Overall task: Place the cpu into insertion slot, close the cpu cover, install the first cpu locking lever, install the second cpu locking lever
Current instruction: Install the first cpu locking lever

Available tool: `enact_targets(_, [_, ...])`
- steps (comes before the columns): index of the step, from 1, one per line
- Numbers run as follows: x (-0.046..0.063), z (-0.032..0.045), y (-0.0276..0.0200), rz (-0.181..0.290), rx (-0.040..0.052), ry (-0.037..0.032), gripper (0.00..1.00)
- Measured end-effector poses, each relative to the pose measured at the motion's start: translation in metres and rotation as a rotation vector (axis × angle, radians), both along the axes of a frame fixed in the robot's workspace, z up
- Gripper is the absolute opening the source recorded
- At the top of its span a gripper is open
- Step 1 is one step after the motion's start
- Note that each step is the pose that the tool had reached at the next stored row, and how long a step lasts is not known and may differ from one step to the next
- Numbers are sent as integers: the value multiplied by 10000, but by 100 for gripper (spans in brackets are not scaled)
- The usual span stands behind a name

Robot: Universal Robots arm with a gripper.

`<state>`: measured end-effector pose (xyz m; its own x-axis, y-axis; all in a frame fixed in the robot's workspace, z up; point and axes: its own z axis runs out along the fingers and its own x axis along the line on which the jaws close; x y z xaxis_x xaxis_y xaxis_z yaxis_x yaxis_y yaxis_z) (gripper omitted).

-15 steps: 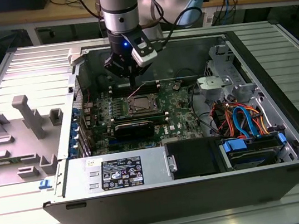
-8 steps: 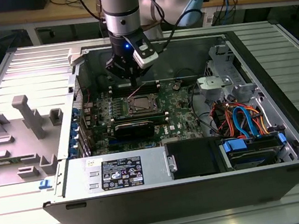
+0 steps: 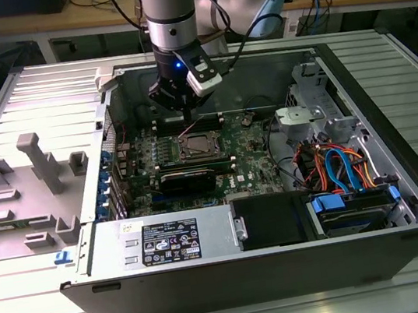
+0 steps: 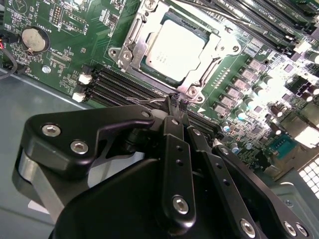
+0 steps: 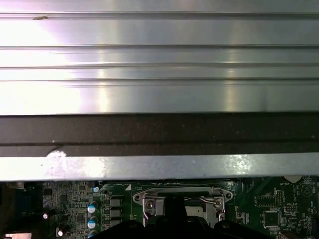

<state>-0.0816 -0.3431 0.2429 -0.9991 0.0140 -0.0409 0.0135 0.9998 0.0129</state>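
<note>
The cpu [image 4: 174,45] lies flat in the insertion slot [image 3: 196,147] on the green board, its silver top showing. Over it the cpu cover [image 4: 133,37] is folded down, its frame ringing the chip. My gripper [image 4: 175,102] hangs just above the socket's edge in the exterior view [image 3: 187,115], fingers shut together. Their tips meet the curved end of a thin wire locking lever [image 4: 149,101], which stands raised beside the socket. I cannot tell if the wire is clamped. The first wrist view has the cover's edge [image 5: 182,191] under the dark fingers.
Black memory slots [image 4: 119,84] run beside the socket and a coin battery [image 4: 34,39] sits further off. The case wall [image 5: 159,134] rises close by. A power supply [image 3: 167,241] and bundled cables [image 3: 336,165] occupy the case's near side. Grey fixtures [image 3: 37,162] stand outside.
</note>
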Motion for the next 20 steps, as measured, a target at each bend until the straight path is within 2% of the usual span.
enact_targets(13, [29,-35,46,56,-1,2,11])
enact_targets(20, [67,-52,61,30,-1,28,11])
